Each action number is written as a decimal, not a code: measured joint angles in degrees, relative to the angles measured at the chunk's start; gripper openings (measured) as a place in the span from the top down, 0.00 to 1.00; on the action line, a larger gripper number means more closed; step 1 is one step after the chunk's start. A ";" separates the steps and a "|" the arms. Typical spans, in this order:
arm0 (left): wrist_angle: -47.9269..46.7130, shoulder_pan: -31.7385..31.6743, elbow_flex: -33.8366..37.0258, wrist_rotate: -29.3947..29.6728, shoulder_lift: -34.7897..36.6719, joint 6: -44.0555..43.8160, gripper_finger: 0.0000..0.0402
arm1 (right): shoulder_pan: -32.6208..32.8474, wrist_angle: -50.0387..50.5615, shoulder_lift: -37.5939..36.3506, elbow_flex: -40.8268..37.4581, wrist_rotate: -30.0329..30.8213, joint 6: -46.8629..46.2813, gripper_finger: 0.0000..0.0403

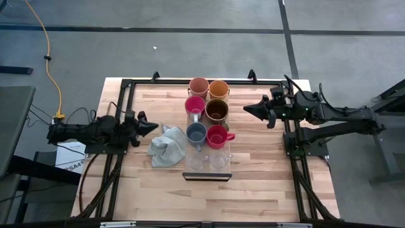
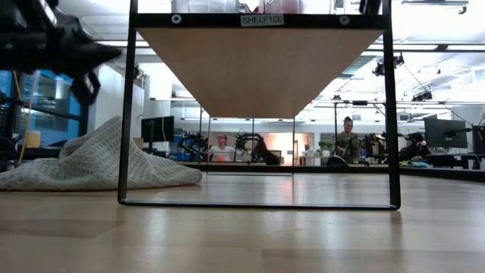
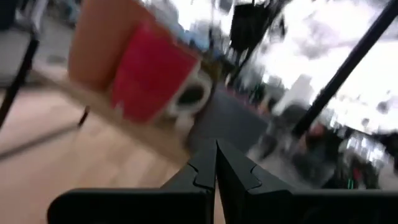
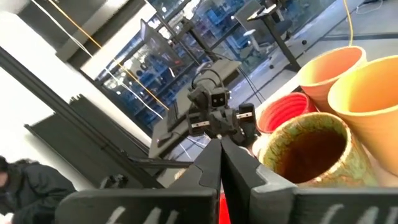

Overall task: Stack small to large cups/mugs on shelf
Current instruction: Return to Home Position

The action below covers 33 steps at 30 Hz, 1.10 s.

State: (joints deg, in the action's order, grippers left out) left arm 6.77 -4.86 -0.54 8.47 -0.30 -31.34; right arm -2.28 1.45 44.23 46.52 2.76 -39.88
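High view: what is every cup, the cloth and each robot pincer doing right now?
peach cup, upright on the shelf
orange cup, upright beside it
pink mug, upright
brown mug, upright
blue-grey mug, upright
red mug, upright
left clear glass, upright
right clear glass, upright
grey cloth, crumpled on the table
left pincer, shut, empty
right pincer, shut, empty

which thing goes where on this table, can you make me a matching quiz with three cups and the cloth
Things: 1 peach cup; 2 brown mug; 3 red mug; 4 cloth
Places: a in the row next to the clear glasses; b on the table, off the shelf; c in the end row farthest from the glasses; d in the pink mug's row
Pairs: 1-c; 2-d; 3-a; 4-b
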 joint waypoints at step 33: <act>-6.45 0.00 -0.14 -8.46 -1.85 -1.55 1.00 | 0.06 -23.77 -23.85 -30.79 -0.30 8.20 1.00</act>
State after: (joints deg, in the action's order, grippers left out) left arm 0.32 -4.86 -0.69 0.01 -2.15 -32.88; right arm -2.22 -22.32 20.38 15.73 2.46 -31.67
